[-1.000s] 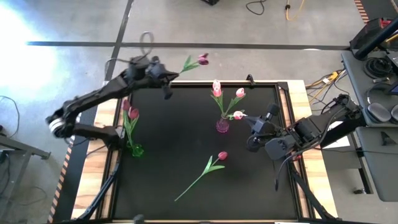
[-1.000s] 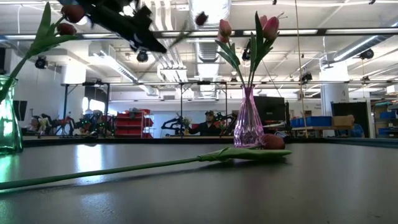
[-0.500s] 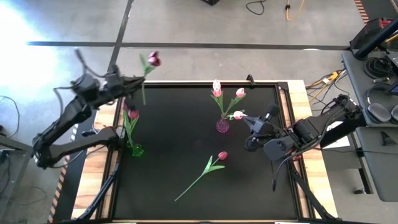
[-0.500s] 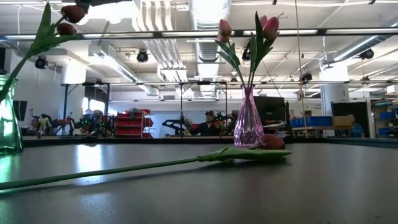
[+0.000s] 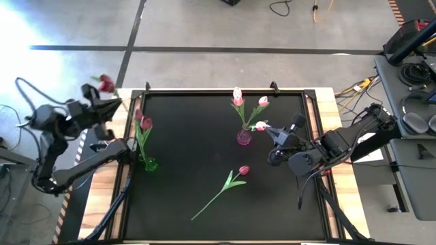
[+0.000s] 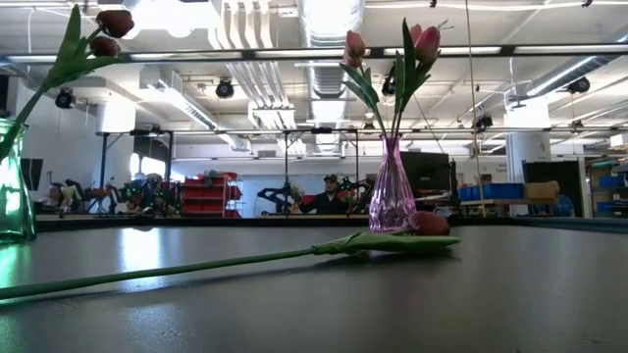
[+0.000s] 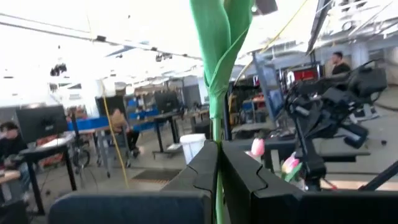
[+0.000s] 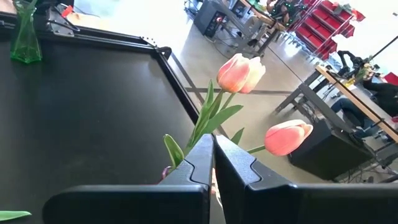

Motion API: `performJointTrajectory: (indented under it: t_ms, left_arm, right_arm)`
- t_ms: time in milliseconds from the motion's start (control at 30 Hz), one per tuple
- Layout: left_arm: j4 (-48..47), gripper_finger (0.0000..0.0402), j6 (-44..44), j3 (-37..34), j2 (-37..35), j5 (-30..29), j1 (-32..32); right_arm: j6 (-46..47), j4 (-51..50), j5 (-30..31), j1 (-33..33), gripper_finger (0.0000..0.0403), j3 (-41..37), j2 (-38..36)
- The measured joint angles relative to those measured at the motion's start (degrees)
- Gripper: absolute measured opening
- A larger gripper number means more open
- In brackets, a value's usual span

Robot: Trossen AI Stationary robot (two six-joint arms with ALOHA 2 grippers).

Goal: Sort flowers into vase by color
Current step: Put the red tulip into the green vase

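My left gripper point(image 5: 107, 102) is beyond the table's left edge and is shut on a dark red tulip point(image 5: 104, 83). A green vase point(image 5: 148, 163) near the left edge holds two dark red tulips point(image 5: 142, 120). A pink vase point(image 5: 243, 138) holds three pale pink tulips point(image 5: 237, 96). Another dark red tulip point(image 5: 231, 182) lies flat on the black mat point(image 5: 191, 150); the low view shows its head point(image 6: 429, 224) in front of the pink vase. My right gripper point(image 5: 271, 139) is right of the pink vase, fingers shut, next to the lowest pink head point(image 5: 261, 126). My left gripper pinches the tulip's green stem point(image 7: 216, 127) between its two fingers point(image 7: 199, 171), below a leaf point(image 7: 221, 37) that wraps the stem. The flower is lifted clear, off the table's left side, with its head above the fingers. My right gripper: I cannot tell whether it touches a stem in the pink vase; its own fingers point(image 8: 193, 165) hide that spot.
The mat has a raised black frame point(image 5: 204, 92) and wooden borders point(image 5: 107, 170). Free mat lies between the two vases and along the near edge. Cables and a desk with equipment point(image 5: 415, 61) are off to the right. People sit in the room beyond the table.
My left gripper has swung from above the table's far edge toward the left and out past the left edge, still holding the dark red tulip. The flower has turned with it, and its head now stands off the table's far left corner. The right arm has kept still.
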Motion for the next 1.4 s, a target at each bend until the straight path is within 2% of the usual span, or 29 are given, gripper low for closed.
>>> performJointTrajectory:
  t_ms: [133, 233, 333, 467, 600, 733, 867, 967, 1033, 1267, 1400]
  left_arm:
    - [-4.88, 0.0, -0.83, 2.32, -3.89, 0.31, 0.0]
    - [-7.21, 0.0, -2.7, 3.75, -6.86, 3.03, 0.0]
    - [-7.37, 0.0, -5.53, 3.64, -9.89, 5.63, 0.02]
    - [-9.29, 0.0, -7.12, 1.57, -13.6, 6.08, 0.29]
    - [-11.73, 0.0, -7.92, -2.59, -13.53, 7.69, 1.46]
    - [-6.65, 0.0, -8.34, -9.57, -13.58, 10.89, 3.28]
    - [-1.31, 0.0, -8.5, -13.62, -13.6, 14.1, 3.35]
    - [-1.66, 0.0, -8.52, -14.11, -13.6, 15.6, 3.41]
    - [-1.49, 0.0, -8.62, -13.94, -13.6, 18.61, 3.41]
    - [-12.42, 0.0, -5.4, -11.08, -13.6, 23.68, 3.41]
    - [-15.26, 0.0, -2.58, -10.8, -13.63, 25.87, 3.41]
  right_arm:
    - [0.04, 0.02, 0.0, 0.0, 0.0009, -0.01, 0.0]
    - [0.07, 0.06, 0.02, 0.0, 0.0009, -0.01, 0.0]
    - [0.07, 0.41, 0.02, 0.0, 0.0009, -0.02, 0.0]
    - [-0.02, 1.07, 0.04, 0.0, 0.0009, -0.03, 0.0]
    - [-0.04, 1.13, 0.96, -0.01, 0.0009, -0.05, 0.0]
    - [0.0, 1.27, 1.07, -0.02, 0.0009, -0.18, 0.0]
    - [0.06, 1.39, 1.07, -0.02, 0.0009, -0.41, 0.02]
    - [0.12, 1.32, 1.05, -0.02, 0.0009, -0.53, 0.02]
    - [0.4, 1.31, 1.05, -0.02, 0.0009, -0.55, 0.02]
    - [1.18, 1.31, 1.03, -0.02, 0.0009, -0.6, 0.02]
    - [1.54, 1.35, 1.03, 0.0, 0.0009, -0.6, 0.02]
